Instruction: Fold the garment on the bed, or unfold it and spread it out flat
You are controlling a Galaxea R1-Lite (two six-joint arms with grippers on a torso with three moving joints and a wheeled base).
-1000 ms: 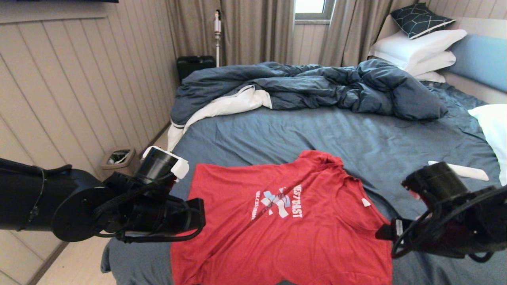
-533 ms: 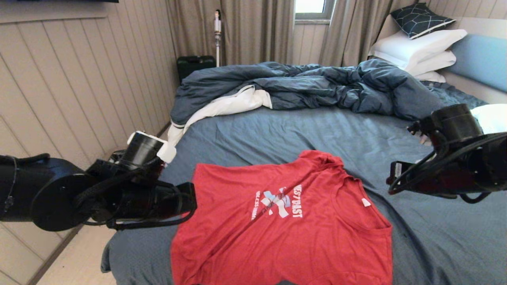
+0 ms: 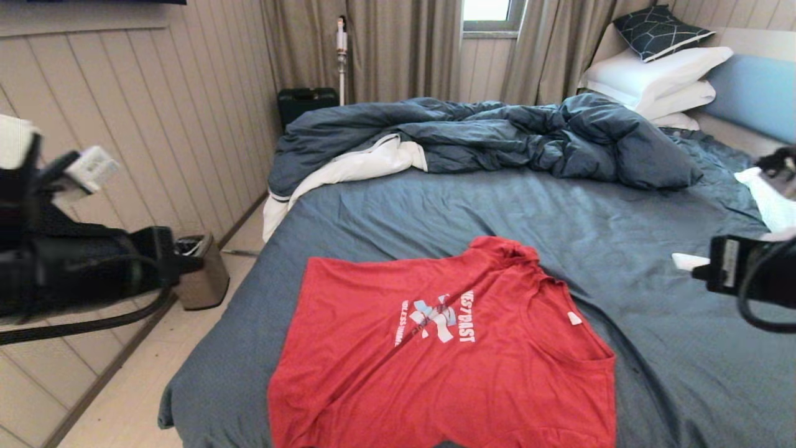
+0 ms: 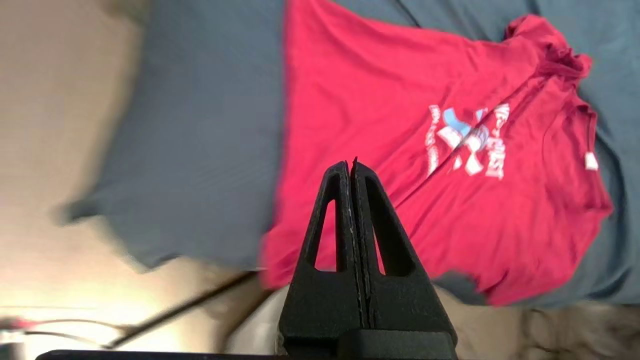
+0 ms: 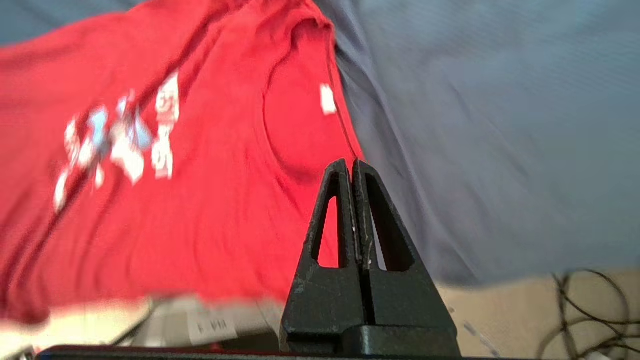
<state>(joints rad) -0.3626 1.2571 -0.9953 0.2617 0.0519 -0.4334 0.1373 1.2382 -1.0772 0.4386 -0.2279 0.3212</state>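
The red T-shirt [image 3: 448, 348] lies spread flat, print up, on the near part of the bed's slate-blue sheet [image 3: 497, 211], with its collar and white neck tag toward the right. A diagonal crease runs across the chest print. The shirt also shows in the left wrist view [image 4: 400, 125] and the right wrist view [image 5: 175, 175]. My left gripper [image 4: 350, 165] is shut and empty, held off the bed's left side above the floor. My right gripper [image 5: 351, 164] is shut and empty, beyond the shirt's collar side. Neither touches the shirt.
A rumpled dark blue duvet [image 3: 485, 137] with white lining lies across the far half of the bed. White pillows [image 3: 659, 78] stack at the headboard. A metal bin [image 3: 202, 274] stands on the floor at the left. A small white object [image 3: 684, 260] lies at the right.
Both arms have drawn back from the shirt, the left one out over the floor to the left, the right one toward the right edge. The shirt has not moved.
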